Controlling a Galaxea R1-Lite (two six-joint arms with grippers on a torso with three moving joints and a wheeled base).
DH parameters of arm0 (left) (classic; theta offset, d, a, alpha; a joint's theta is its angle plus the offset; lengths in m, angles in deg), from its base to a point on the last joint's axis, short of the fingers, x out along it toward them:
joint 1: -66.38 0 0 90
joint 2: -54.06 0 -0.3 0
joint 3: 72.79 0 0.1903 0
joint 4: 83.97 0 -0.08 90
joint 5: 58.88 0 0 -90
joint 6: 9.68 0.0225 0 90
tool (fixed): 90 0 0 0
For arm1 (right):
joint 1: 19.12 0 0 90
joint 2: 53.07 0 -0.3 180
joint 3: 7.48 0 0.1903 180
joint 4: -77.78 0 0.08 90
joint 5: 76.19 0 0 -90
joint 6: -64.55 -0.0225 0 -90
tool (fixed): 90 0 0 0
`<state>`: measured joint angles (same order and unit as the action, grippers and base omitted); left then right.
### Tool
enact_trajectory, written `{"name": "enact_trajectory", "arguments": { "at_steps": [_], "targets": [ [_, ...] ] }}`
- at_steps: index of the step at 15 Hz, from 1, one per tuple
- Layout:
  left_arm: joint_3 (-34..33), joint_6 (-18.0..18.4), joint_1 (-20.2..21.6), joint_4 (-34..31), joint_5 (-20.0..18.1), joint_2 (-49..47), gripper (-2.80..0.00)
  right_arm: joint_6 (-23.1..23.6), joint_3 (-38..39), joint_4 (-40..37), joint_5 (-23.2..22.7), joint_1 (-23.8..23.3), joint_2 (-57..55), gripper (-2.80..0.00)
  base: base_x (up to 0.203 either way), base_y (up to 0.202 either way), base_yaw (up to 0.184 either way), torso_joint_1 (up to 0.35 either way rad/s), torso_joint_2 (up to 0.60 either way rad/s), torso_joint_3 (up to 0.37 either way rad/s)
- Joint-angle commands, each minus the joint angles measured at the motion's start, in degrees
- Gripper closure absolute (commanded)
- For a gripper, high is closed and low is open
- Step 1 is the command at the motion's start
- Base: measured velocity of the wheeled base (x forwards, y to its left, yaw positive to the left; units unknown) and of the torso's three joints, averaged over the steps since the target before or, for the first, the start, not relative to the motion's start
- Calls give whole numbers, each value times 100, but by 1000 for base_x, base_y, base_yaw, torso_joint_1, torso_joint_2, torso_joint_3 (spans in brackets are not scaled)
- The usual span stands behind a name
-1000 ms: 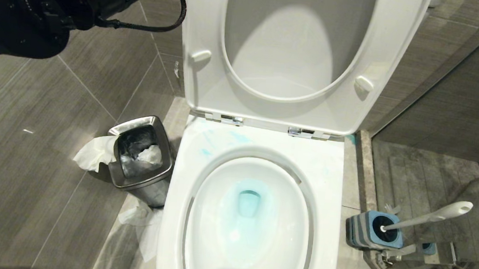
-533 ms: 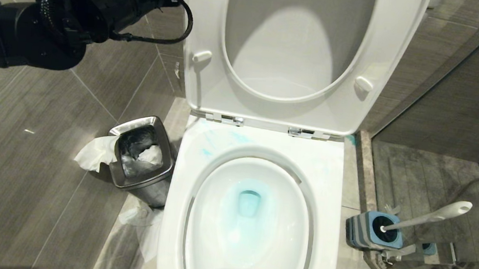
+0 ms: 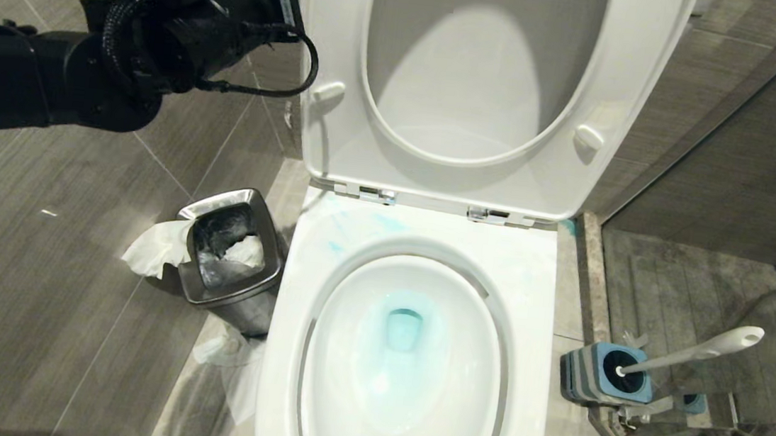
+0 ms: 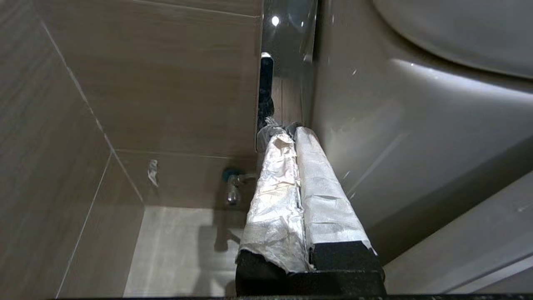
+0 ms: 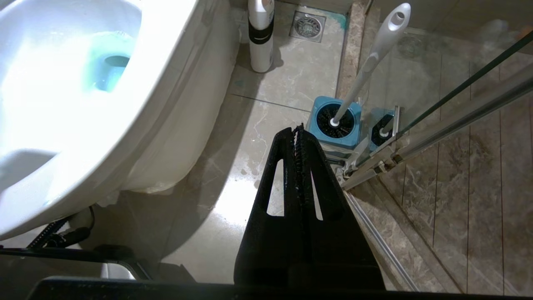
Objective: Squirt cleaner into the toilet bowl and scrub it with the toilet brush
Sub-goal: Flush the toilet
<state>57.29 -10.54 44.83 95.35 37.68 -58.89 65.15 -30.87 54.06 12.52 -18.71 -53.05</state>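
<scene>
Turquoise cleaner [image 3: 400,333] already tints the water at the bottom of the toilet bowl [image 3: 295,294], with thin smears on the rim near the hinges, so you can judge the squirting step as done and the scrubbing as not yet begun. From the head view, your left arm [image 3: 126,57] sits high on the left; over the last second it has swung down and in toward the raised lid [image 3: 628,91], and its claw is hidden beyond the wrist. The toilet brush [image 3: 692,350] stands untouched in its blue-and-grey holder [image 3: 593,380] on the floor to the right of the bowl. A steel bin [image 3: 231,260] stuffed with tissue [image 3: 153,249] stands to the left.

From the left wrist, the left claw [image 4: 287,131] has its foil-wrapped fingers [image 4: 320,183] pressed together, pinching nothing, its tip close to a chrome panel [image 4: 287,37] on the tiled wall just beside the lid. That reads as a reach for the flush or the lid, not for the brush.

From the right wrist, the right claw [image 5: 297,131] is also pressed together and empty, parked low and pointing at the floor near the holder. You see the brush handle leaning out of the holder, and a white bottle [image 5: 260,33] standing on the floor beside the bowl. This arm looks better placed for the brush.
</scene>
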Motion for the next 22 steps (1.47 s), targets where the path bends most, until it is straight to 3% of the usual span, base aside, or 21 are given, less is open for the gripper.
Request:
{"name": "enact_trajectory", "arguments": {
  "at_steps": [1, 22],
  "targets": [
    [17, -2, 37, 86, 19, -255, 0, 2, -6, 0, -3, 2, -2, 0, 0, 0, 0, 0, 0, 0],
    [157, 6, 37, 90, 36, 141, 0, 2, 2, 0, -3, 2, -2, 0, 0, 0, 0, 0, 0, 0]
  ]
}}
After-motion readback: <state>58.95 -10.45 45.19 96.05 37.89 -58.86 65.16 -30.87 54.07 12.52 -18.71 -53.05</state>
